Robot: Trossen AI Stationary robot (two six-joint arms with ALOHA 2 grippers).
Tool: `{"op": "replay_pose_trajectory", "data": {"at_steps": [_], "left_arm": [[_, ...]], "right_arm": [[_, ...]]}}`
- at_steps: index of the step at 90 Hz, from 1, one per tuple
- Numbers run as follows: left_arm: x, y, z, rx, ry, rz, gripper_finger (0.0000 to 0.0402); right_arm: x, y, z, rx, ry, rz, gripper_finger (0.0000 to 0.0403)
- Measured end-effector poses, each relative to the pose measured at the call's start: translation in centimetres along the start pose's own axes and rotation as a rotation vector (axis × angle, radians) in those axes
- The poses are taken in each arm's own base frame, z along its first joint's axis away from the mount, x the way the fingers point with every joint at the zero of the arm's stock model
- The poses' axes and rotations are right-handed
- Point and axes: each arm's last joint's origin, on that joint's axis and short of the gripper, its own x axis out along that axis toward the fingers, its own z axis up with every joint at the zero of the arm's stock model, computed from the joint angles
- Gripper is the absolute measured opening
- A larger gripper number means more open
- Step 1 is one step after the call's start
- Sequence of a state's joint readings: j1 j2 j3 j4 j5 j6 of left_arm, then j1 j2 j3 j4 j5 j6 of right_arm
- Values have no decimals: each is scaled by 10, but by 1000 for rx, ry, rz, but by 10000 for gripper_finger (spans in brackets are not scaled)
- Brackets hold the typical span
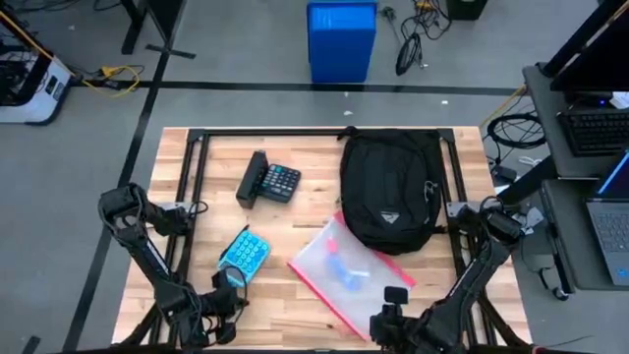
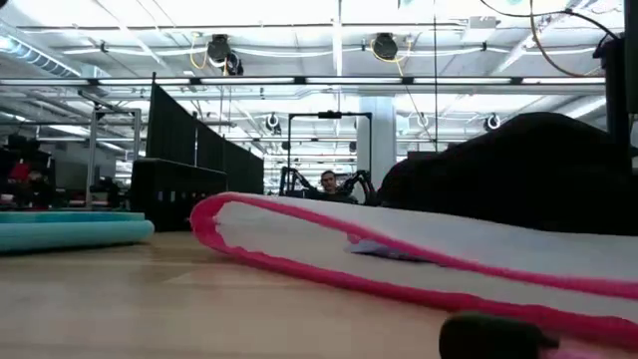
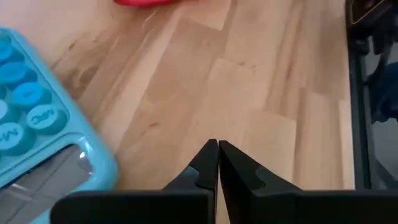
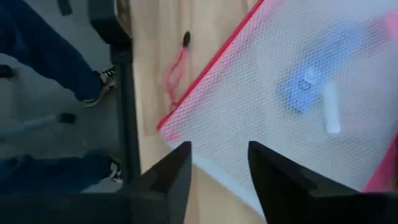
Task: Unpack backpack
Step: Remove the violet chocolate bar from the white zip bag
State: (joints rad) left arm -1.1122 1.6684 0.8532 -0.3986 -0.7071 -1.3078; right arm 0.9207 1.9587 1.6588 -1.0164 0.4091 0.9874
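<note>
We see the wooden counter [image 1: 206, 167] first, then the backpack [image 1: 388, 192] lying flat at its far right, front up, apart from both grippers. Against its near edge lies a clear mesh pouch [image 1: 344, 270] with pink trim, blue bits inside; whether they touch or overlap we cannot tell. A black calculator [image 1: 269, 181] sits far-center, and a teal calculator [image 1: 244, 252] near-left.

Left gripper [image 3: 217, 163] sits low at the near-left edge just beside the teal calculator, fingers pressed together on nothing. Right gripper [image 4: 219, 165] is at the near edge over the pouch's corner, fingers spread wide, nothing between them.

Step, as we judge it: several items already lie out on the counter, both arms are back near home, so we are between pulls or close to done. Whether the backpack is open or has anything left inside we cannot tell. The next move would call for the right arm coming down onto the pouch, the left staying by the teal calculator.
</note>
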Motion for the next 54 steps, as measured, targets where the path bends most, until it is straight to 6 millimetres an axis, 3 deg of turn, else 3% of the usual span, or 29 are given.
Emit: {"op": "replay_pose_trajectory", "data": {"at_steps": [13, 25, 39, 54], "left_arm": [[1, -5, 7, 40, -51, -20, 0], [9, -8, 19, 94, -86, -39, 0], [21, -14, 31, 11, -133, -88, 0], [33, -10, 46, 152, -162, -60, 0]], "right_arm": [[11, 7, 24, 97, -204, 43, 173], [45, 4, 53, 198, -299, 57, 184], [83, -6, 69, 113, -307, 2, 192], [90, -17, 76, 46, -288, -45, 191]]}}
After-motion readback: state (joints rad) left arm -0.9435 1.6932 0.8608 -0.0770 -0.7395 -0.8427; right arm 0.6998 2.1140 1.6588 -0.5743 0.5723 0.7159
